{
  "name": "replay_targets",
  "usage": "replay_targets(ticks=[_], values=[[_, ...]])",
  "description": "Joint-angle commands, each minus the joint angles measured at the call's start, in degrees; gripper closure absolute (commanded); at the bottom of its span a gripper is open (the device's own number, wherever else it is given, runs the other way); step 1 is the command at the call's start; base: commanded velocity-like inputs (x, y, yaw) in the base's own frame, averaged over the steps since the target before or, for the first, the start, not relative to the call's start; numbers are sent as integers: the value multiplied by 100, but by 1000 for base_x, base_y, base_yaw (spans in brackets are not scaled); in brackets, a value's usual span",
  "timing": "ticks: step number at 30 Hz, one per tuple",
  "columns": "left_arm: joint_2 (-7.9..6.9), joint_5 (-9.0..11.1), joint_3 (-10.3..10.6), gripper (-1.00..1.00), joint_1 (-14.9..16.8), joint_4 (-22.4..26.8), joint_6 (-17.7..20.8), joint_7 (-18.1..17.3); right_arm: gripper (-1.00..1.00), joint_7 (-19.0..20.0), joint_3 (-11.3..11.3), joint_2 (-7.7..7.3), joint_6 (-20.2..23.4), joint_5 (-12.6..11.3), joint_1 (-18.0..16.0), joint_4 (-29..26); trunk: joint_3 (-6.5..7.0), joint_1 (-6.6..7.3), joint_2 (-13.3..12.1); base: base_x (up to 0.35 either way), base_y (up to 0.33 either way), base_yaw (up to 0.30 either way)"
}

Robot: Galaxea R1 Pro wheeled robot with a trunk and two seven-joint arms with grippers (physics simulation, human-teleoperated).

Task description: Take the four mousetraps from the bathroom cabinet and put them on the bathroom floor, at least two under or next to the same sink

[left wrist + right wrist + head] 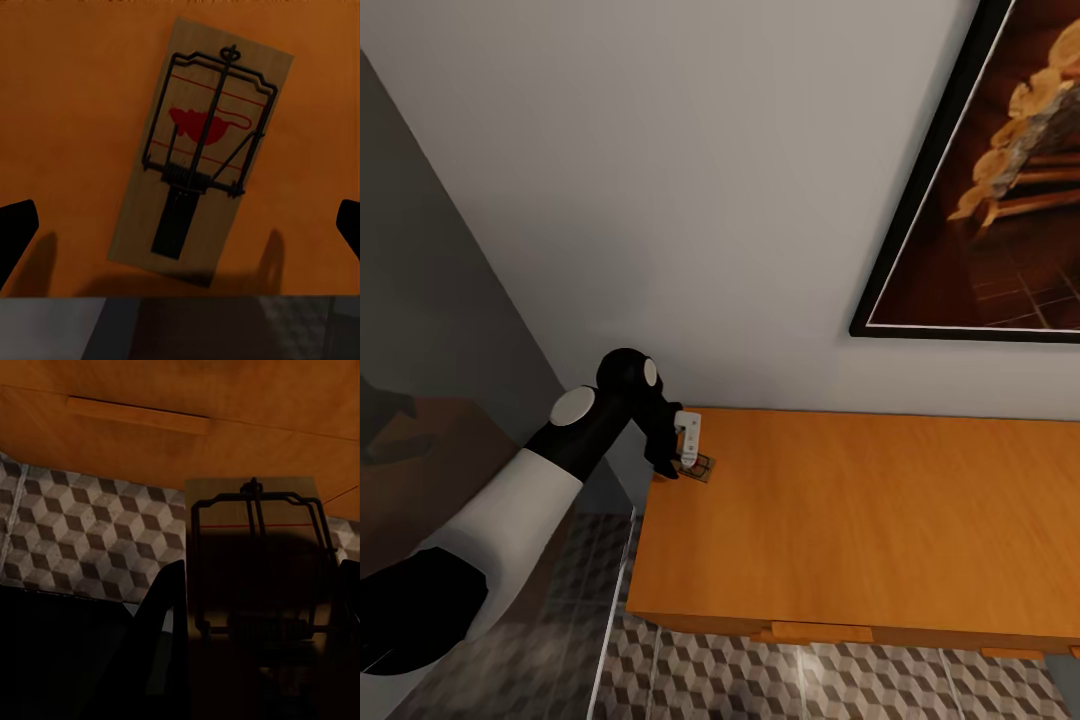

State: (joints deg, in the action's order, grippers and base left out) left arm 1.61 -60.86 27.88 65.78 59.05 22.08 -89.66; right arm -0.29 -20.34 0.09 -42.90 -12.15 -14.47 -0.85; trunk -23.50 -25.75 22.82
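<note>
One mousetrap (701,467) lies flat on the orange-brown cabinet (880,520), near the top's far left corner. My left gripper (682,462) hangs just above it, pointing down. The left wrist view looks straight down on this mousetrap (202,150), showing its red mark and dark wire. The left gripper (180,225) is open, its fingertips (15,232) wide apart on either side and clear of the board. In the right wrist view, my right gripper (262,574) is shut on a second mousetrap (225,495), held in front of a cabinet drawer front (139,414) above the bathroom floor (75,532).
A large dark-framed picture (980,180) hangs on the white wall above the cabinet. The cabinet's left edge drops off close to the trap. Cube-patterned floor tiles (780,680) run along the cabinet's front, with a grey wall (420,250) at the left.
</note>
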Motion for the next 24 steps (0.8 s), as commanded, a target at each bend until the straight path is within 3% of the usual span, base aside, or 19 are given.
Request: replay_targets(ticks=[1,18,24], values=[[8,-32,6,-100,5,-1,63,-34,100,12,-49,1,-20,-59,-4,5,-9,-3,10,0,0,0],[41,-31,32,-100,5,-33,66,-34,100,12,-49,6,-21,-59,-4,5,-47,-3,10,0,0,0],[41,-24,165,-100,5,-51,78,-34,100,12,-49,8,-23,-59,-4,5,-64,-3,10,0,0,0]])
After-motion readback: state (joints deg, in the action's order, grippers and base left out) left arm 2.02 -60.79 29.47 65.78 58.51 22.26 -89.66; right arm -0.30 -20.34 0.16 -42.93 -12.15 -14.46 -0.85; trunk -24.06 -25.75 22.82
